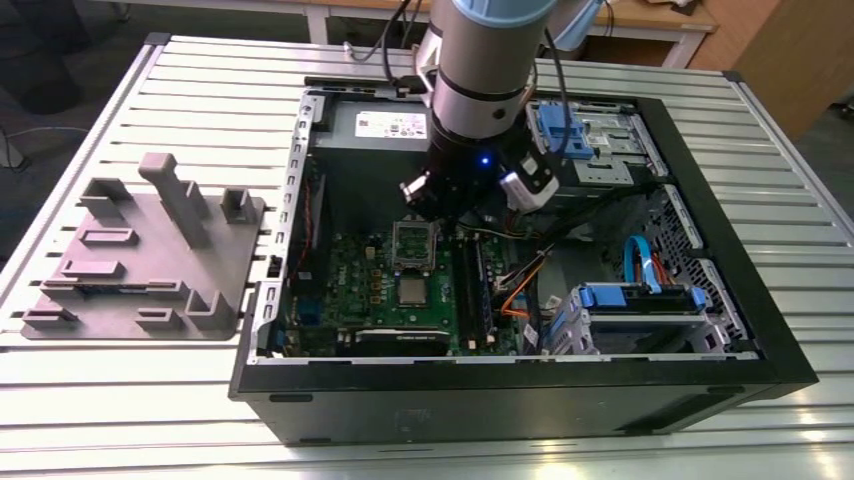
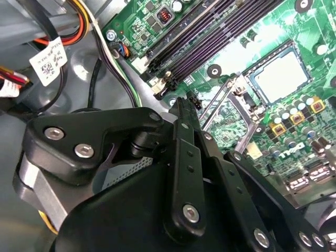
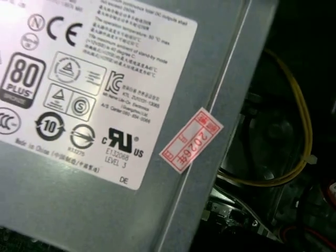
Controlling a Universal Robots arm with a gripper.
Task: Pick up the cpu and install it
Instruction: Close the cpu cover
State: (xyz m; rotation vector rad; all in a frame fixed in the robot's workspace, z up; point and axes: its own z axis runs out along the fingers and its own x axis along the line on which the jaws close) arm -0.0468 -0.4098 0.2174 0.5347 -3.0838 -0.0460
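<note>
Well, the gripper [image 2: 184,105] hangs over the board with its fingers [image 2: 185,157] together (nothing in them). The cpu [image 2: 278,76] lies flat past the fingertips, in the socket [image 2: 229,102]. Pick-up looks already done; grabbing needs open fingers.

Above cpu [image 1: 412,291]: open, nothing over it.
Socket frame [image 1: 415,243]: raised, just far of the cpu.
Right flank: memory slots [image 1: 470,285], orange cables [image 1: 523,283].
Far end: grey box [image 1: 374,130] walls access.

Exterior view high above open computer case [image 1: 747,330], wrist views close inside it
</note>
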